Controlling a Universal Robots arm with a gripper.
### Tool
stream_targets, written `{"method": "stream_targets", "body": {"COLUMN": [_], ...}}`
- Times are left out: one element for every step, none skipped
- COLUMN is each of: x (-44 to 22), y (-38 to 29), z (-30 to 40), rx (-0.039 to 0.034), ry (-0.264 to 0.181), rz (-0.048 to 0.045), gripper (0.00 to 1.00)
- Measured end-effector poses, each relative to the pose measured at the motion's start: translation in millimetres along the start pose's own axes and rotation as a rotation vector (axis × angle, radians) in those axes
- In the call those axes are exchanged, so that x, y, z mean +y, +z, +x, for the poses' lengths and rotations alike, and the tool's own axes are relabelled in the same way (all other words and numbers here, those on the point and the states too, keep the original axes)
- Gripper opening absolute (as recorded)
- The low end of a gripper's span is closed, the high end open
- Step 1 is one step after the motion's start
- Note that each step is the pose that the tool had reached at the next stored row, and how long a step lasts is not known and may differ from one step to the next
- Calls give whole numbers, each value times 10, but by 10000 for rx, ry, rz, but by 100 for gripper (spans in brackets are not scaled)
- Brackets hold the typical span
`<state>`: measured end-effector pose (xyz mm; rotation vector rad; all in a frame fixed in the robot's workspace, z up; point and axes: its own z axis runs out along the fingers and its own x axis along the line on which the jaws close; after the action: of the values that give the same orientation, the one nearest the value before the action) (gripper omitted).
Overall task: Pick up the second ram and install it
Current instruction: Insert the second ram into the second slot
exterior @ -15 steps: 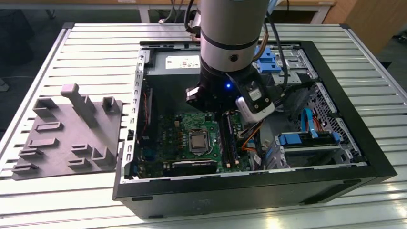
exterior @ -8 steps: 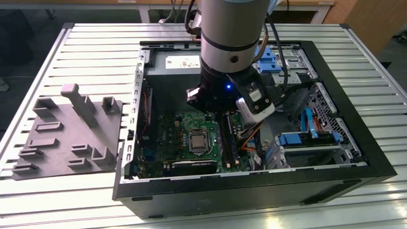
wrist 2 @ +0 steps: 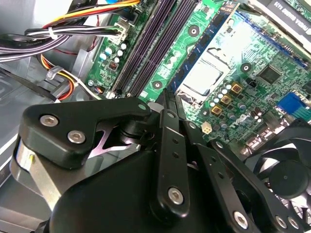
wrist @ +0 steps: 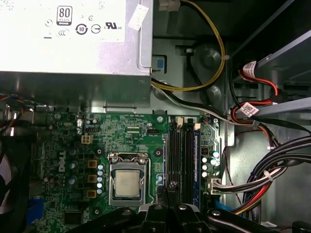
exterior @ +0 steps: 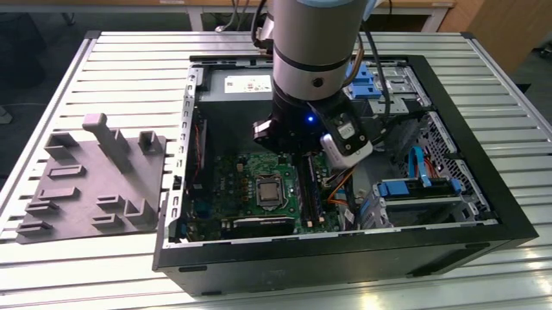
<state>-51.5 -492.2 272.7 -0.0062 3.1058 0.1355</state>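
Observation:
My gripper (wrist 2: 168, 96) hangs inside the open computer case (exterior: 466, 213), fingers drawn together just above the green motherboard (exterior: 245, 187). A thin blue-green strip with small parts, the second ram (wrist 2: 206, 43), runs out from between the fingertips, so the gripper looks shut on it. It lies roughly parallel to the long black memory slots (wrist 2: 146, 43). In the first wrist view the gripper (wrist: 171, 187) sits over the slots (wrist: 180, 155), beside the processor socket (wrist: 127, 183). The arm (exterior: 306, 97) hides the fingers in the exterior view.
The grey power-supply box (wrist: 73, 43) lies beyond the slots' far end. Bundled cables (wrist: 262, 179) crowd the side away from the socket. A black fan (wrist 2: 286, 170) sits near the board. A grey foam fixture (exterior: 95, 181) rests on the slatted table at the exterior view's left.

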Motion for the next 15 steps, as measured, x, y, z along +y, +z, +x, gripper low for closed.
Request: {"method": "stream_targets", "body": {"x": [-1,-1,-2,-2,-3,-4,-4,-5,-5,-5,-6,-6,-7,-7,-7], "y": [7,14,20,27,33,39,45,51,56,62,67,72,76,80,85], "z": [0,0,0,0,0,0,0,0,0,0,0,0,0,0,0], "rx": [0,0,0,0,0,0,0,0,0,0,0,0,1,0,0], "ry": [0,0,0,0,0,0,0,0,0,0,0,0,0,1,1], "rz": [0,0,0,0,0,0,0,1,1,0,0,0,1,0,0], "gripper": [11,11,11,11,11,11,11,11,11,11,11,11,11,11,11]}}
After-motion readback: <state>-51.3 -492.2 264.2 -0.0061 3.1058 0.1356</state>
